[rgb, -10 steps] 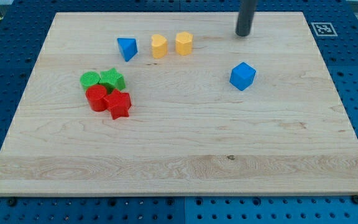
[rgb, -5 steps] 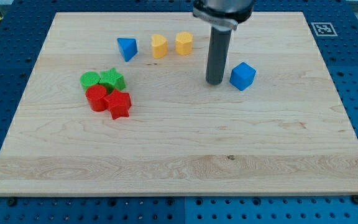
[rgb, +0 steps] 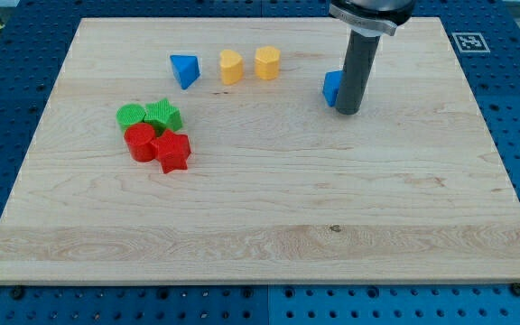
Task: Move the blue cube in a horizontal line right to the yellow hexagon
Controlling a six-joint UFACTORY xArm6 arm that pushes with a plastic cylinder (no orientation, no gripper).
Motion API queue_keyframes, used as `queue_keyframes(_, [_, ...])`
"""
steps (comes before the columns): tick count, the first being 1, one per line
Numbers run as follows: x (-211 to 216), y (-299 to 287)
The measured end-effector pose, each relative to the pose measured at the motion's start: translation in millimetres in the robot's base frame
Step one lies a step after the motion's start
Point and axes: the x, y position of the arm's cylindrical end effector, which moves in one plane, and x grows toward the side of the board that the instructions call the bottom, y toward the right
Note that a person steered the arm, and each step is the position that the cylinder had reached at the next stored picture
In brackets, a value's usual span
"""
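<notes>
Standing near vertical, rod down from view's top; my tip [rgb: 348, 112] planted against blue cube [rgb: 332, 88], covering its right side. No jaws, just a bare rod end. Cube well right of yellow hexagon [rgb: 266, 62], slightly lower. Wooden board [rgb: 269, 226] underneath.

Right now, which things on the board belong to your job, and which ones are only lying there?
For the job:
- blue cube, partly hidden behind my rod
- yellow hexagon
- my tip, right beside the cube

Just lying about:
- the other yellow block
- blue triangular block
- two green blocks
- red round block
- red star
</notes>
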Motion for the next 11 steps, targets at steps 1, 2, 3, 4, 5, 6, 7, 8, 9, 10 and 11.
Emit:
queue_keyframes(1, [-0.7, 0.0])
queue_keyframes(2, [-14.6, -0.2])
queue_keyframes(3, [-41.0, -10.6])
queue_keyframes(4, [-46.5, -23.6])
queue_keyframes(5, [-46.6, -29.0])
queue_keyframes(6, [-46.5, -25.9])
queue_keyframes(7, [-40.1, -3.0])
queue_keyframes(8, [-40.1, 0.0])
queue_keyframes(9, [-42.9, -5.7])
queue_keyframes(10, [-50.2, -7.7])
queue_keyframes(11, [-57.6, -13.9])
